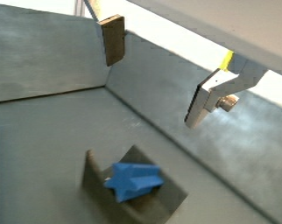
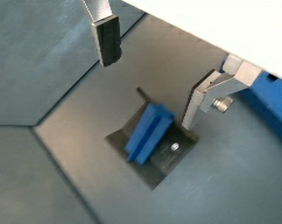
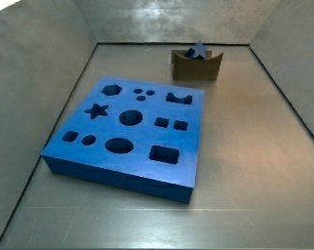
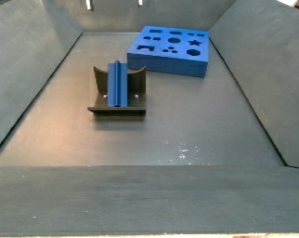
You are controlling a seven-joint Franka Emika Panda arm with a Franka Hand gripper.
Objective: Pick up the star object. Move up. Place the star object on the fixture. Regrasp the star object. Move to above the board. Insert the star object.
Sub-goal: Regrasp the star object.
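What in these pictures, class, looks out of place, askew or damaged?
Nothing stands out. The slim blue star peg lies straight in the dark fixture's notch, the blue board sits flat and unmarked, and the open gripper hangs empty above the fixture.

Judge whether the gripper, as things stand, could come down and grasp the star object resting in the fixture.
Probably yes: the gripper hangs open and empty above the star object, which lies exposed in the fixture, with nothing between them.

The empty, spread hand (image 2: 155,74) hangs above the star object (image 2: 150,134) lying on the fixture (image 2: 167,156).
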